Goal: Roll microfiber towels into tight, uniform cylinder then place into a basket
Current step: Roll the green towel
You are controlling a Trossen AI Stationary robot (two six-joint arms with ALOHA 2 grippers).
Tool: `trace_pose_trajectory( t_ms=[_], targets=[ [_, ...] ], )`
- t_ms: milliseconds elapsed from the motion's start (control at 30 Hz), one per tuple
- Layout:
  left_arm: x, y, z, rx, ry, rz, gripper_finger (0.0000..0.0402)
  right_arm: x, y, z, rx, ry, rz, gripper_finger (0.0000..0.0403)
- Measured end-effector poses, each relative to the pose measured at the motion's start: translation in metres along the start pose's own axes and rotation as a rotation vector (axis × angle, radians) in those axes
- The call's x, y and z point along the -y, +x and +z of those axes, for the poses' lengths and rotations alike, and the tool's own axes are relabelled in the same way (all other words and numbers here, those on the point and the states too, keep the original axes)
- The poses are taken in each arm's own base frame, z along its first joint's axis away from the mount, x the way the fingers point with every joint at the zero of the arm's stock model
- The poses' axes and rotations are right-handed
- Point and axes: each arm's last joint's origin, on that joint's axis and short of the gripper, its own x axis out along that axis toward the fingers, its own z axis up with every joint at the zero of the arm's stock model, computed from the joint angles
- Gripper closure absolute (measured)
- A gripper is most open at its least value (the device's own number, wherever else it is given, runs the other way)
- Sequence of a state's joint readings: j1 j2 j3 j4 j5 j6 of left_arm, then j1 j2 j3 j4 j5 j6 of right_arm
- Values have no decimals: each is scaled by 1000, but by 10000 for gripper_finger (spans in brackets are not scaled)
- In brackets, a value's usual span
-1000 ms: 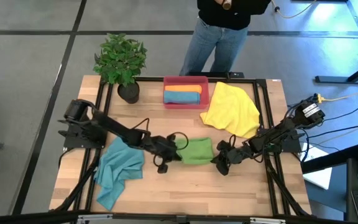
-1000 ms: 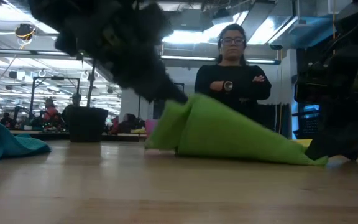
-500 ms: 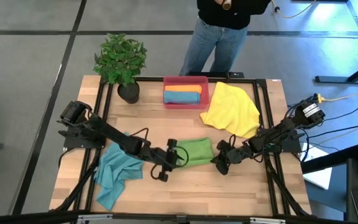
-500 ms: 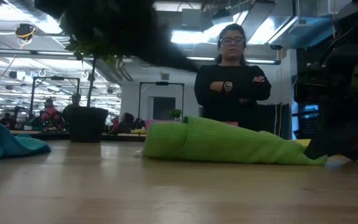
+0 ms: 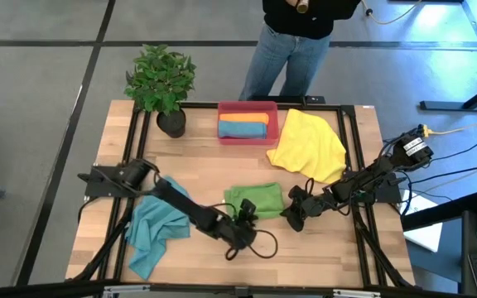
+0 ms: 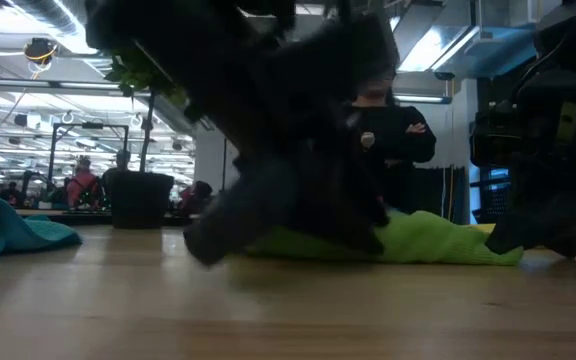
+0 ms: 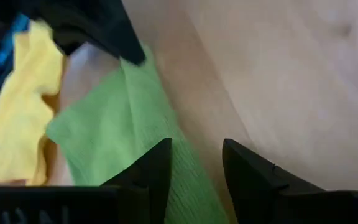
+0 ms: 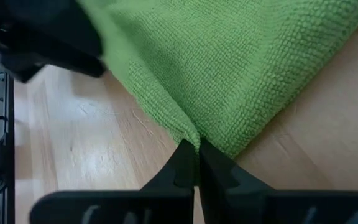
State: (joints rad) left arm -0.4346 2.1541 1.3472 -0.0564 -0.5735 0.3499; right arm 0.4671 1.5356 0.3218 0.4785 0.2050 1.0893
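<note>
Green towel [image 5: 256,199]: folded flat at the table's [image 5: 321,244] middle front, where you can work it. Your right tool [image 8: 196,163] is clenched on its corner, likely anchoring it; your left tool [image 7: 194,167], released, sits at its near edge. Basket [image 5: 248,136], far edge, holds two rolls. No legible writing.

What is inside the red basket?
Inside the red basket two rolled towels lie side by side: an orange towel toward the person, and a blue towel toward the middle of the table. They cover most of the basket floor, so anything underneath is hidden.
</note>
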Motion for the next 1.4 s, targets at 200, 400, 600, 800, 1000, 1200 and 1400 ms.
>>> trace_pose_trajectory(
  t_ms=[200, 400, 600, 800, 1000, 1200, 1400],
  targets=[
    [-3, 10, -5, -110, -19, 51, 268, 0, 0, 0, -8, -3, 5, 398],
    [-4, 10, -7, -125, -27, 57, 270, 0, 0, 0, -11, -5, 7, 398],
    [6, 0, -3, -141, 59, 162, 271, 0, 0, 0, -13, -4, 7, 398],
    [11, -3, -3, -149, 53, 163, 256, -1, 0, -1, -18, -2, 12, 398],
    [5, 0, -7, -177, 41, 160, 236, -1, 0, -1, -20, 0, 12, 398],
    [-2, 5, -13, -221, 16, 163, 233, 0, 0, -1, -20, 1, 12, 398],
    [-5, 8, -17, -229, 8, 108, 233, -1, 0, -1, -21, -11, 13, 397]
  ],
)
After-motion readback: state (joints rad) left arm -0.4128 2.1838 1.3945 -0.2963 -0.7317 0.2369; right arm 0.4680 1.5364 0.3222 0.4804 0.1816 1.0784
